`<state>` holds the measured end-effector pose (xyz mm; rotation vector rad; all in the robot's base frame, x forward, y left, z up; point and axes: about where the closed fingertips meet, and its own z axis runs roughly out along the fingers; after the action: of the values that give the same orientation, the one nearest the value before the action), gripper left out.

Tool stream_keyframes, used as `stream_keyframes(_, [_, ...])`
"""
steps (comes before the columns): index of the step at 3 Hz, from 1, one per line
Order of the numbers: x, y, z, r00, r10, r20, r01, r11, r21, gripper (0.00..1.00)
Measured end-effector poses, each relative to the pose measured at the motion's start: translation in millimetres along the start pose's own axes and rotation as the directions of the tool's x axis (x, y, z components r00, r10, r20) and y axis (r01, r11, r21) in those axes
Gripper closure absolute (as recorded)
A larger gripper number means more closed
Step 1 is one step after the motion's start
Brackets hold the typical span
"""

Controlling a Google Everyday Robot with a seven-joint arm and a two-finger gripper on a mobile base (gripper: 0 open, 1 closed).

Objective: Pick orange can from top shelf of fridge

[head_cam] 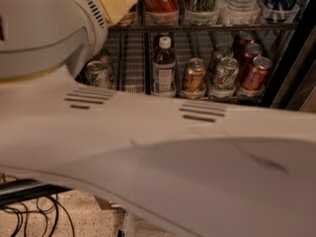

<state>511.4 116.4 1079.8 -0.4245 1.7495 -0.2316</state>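
My arm [163, 157] fills most of the view in front of the fridge [295, 68]. The orange can [193, 75] stands untouched inside, between a bottle [163, 65] and a green-and-white can [225, 73]. My gripper is at the upper left, but I cannot tell its state, and the pick is not yet done.

Shop or break room: stocked drinks fridge [290, 70], gripper [114, 3] at its upper left.

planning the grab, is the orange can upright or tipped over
Upright: the orange can stands on the shelf, silver lid up. The gripper is upper left, apart from it.
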Motion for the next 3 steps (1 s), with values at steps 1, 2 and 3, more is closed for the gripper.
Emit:
stream_keyframes(1, [0.0,0.0,0.0,1.0,0.0,0.0,0.0,1.0,0.0,0.0])
stream_keyframes(2, [2.1,-0.5,2.7,0.998,0.059,0.012,-0.059,0.9977,0.033,0.16])
stream_keyframes(3, [14.3,-0.8,13.4,0.993,0.103,0.049,-0.109,0.985,0.134,0.23])
